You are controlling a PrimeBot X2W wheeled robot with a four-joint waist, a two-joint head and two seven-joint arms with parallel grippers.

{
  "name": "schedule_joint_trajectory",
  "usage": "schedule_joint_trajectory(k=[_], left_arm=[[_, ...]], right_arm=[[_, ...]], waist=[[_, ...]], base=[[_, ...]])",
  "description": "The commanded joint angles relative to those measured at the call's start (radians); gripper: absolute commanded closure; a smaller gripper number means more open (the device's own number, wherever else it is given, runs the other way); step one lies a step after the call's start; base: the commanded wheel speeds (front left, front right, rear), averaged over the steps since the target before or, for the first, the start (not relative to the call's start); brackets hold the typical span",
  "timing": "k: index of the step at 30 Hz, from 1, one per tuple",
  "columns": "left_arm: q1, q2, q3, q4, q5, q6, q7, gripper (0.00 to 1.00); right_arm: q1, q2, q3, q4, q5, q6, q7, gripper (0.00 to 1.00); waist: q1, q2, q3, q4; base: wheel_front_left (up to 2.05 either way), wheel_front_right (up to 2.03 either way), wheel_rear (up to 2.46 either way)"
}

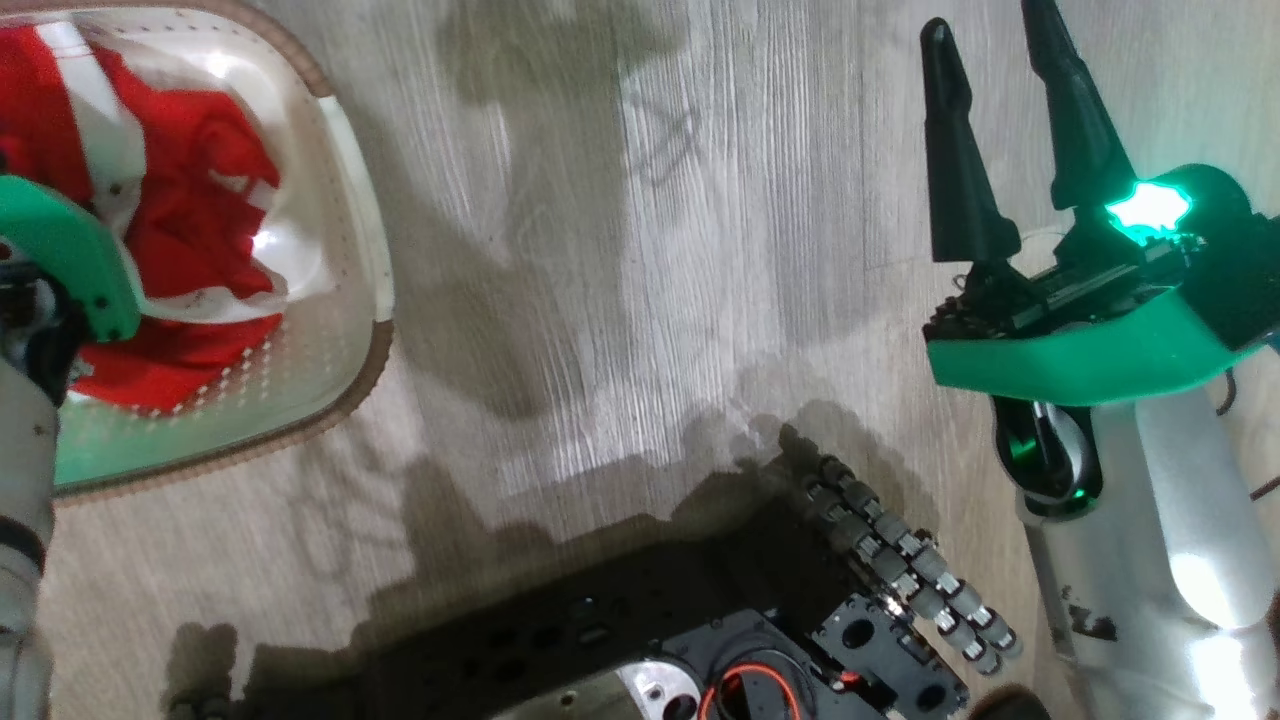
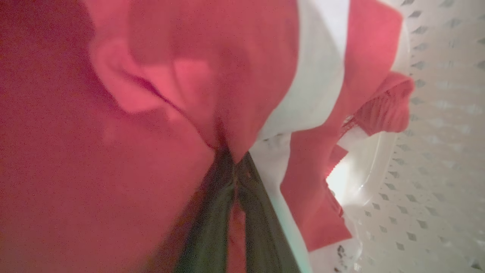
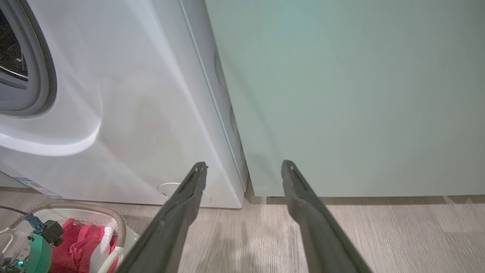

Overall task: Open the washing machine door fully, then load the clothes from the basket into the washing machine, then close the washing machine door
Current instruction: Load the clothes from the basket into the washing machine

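The left gripper (image 2: 232, 157) is seen pressed deep into the clothes (image 2: 151, 94), its two dark fingers drawn together at the tips with a fold of red fabric pinched between them. The cloth is bunched and creased where it is caught, which suggests a grip taken for lifting rather than a mere touch. The garments, red with broad white stripes, are heaped inside the basket (image 1: 375, 300), whose perforated cream wall is glimpsed beside them. The basket is set on the pale wood-grain floor (image 1: 600, 250) to the robot's left, near the foot of the washing machine (image 3: 132, 113), seemingly so that each load need be carried only a short way.

The right gripper (image 1: 987, 30) is held well apart from the basket with its fingers spread wide and nothing between them, probably parked aside so that the lifting path is left free. Beyond it, the machine's white front and round service flap (image 3: 184, 191) are shown. At the frame's upper left edge the grey gasket (image 3: 36, 76) and dark drum mouth appear uncovered, so loading is judged to be the step in hand. A pale green cabinet (image 3: 360, 94) stands just beside the machine.
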Motion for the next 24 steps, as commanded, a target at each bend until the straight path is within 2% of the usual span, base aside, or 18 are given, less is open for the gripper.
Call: schedule_joint_trajectory(k=[1, 8, 15, 18, 24], left_arm=[[0.022, 0.027, 0.009, -0.002, 0.006, 0.007, -0.026, 1.0], [0.078, -0.046, -0.003, -0.004, -0.003, 0.013, -0.159, 1.0], [0.146, -0.093, -0.022, -0.031, -0.002, 0.011, -0.278, 1.0], [0.183, -0.121, -0.033, -0.067, 0.002, 0.024, -0.335, 1.0], [0.242, -0.153, -0.029, -0.193, -0.001, 0.05, -0.375, 1.0]], right_arm=[[0.044, 0.001, 0.005, -0.023, 0.002, 0.0, -0.006, 0.0], [0.068, 0.001, -0.009, -0.002, -0.041, 0.0, -0.006, 0.0], [0.099, 0.001, -0.029, 0.029, -0.078, 0.0, -0.006, 0.0], [0.124, 0.001, -0.041, 0.041, -0.096, 0.0, -0.006, 0.0], [0.173, 0.001, -0.072, 0.067, -0.112, 0.0, -0.006, 0.0]], waist=[[0.0, 0.0, -0.025, 0.016], [0.0, 0.0, -0.14, 0.081], [0.0, 0.0, -0.255, 0.137], [0.0, 0.0, -0.325, 0.175], [0.0, 0.0, -0.426, 0.232]], base=[[0.0, 0.0, 0.0], [0.0, 0.0, 0.0], [0.0, 0.0, 0.0], [0.0, 0.0, 0.0], [0.0, 0.0, 0.0]])
